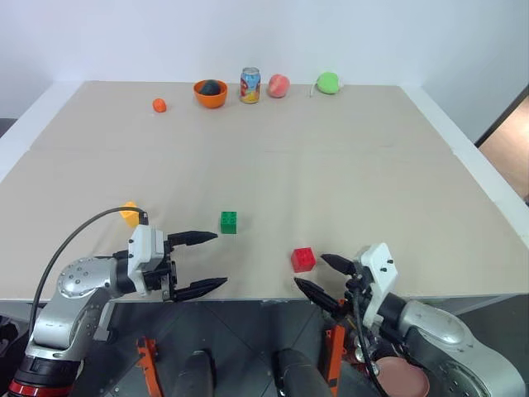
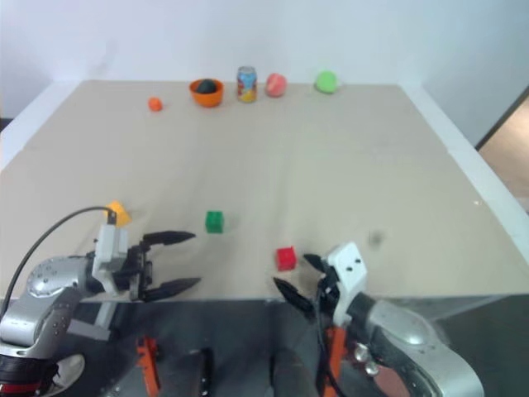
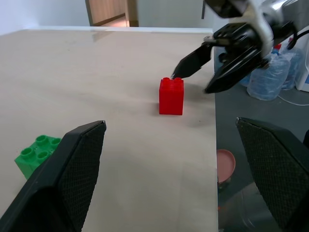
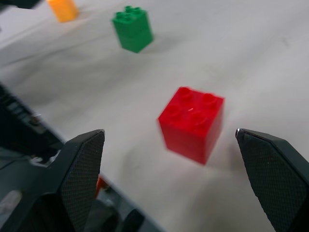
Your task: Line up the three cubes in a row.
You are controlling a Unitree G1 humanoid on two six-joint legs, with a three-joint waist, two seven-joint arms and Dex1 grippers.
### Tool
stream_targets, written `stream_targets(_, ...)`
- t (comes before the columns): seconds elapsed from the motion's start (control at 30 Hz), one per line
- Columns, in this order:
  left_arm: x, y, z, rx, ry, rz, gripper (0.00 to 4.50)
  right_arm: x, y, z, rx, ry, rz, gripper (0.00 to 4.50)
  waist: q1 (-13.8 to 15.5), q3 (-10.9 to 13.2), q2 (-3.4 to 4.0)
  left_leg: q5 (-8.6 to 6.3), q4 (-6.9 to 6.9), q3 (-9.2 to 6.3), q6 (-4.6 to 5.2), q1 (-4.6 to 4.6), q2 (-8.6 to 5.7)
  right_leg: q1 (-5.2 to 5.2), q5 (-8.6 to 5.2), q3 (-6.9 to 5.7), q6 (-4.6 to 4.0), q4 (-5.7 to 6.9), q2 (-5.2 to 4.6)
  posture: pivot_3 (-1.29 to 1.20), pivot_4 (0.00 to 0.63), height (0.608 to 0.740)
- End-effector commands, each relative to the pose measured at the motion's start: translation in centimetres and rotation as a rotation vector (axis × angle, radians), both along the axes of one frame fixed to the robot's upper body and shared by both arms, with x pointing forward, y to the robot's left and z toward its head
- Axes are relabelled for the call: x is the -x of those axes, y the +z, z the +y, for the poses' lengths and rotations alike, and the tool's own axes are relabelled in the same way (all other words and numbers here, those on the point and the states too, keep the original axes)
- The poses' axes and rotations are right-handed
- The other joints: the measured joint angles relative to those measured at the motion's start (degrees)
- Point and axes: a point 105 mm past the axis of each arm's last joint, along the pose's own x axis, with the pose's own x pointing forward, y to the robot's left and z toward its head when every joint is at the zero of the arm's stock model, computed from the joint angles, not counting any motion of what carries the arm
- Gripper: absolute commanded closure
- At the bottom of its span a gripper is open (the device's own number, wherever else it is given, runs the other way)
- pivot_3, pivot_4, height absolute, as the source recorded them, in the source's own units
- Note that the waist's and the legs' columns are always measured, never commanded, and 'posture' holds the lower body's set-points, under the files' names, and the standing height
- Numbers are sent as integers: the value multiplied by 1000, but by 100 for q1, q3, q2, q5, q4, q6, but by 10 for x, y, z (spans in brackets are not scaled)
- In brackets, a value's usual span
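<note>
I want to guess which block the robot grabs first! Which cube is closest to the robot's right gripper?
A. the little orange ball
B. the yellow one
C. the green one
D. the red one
D: the red cube sits just off the open fingertips of the right gripper near the table's front edge, while the green cube and the yellow cube lie farther off toward the left gripper.

The can (image 1: 250, 85) beside the orange bowl (image 1: 210, 93) carries colourful print, but no lettering is legible.
</note>
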Motion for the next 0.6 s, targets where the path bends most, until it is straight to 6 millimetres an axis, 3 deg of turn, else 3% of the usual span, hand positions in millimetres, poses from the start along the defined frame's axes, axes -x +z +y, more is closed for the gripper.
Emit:
stream_targets(0.03,3,10,2,3,-2,-30,51,-3,2,5,10,-6,-13,0,0,0,0,0,0,-1,0,0,1,0,0,0,0,1,1,0,150,740)
stream_targets(0.6,6,13,1,4,22,-39,51,-22,-4,13,112,-17,-25,0,-2,-1,0,3,4,-2,4,3,5,0,2,-1,-2,13,6,0,150,740)
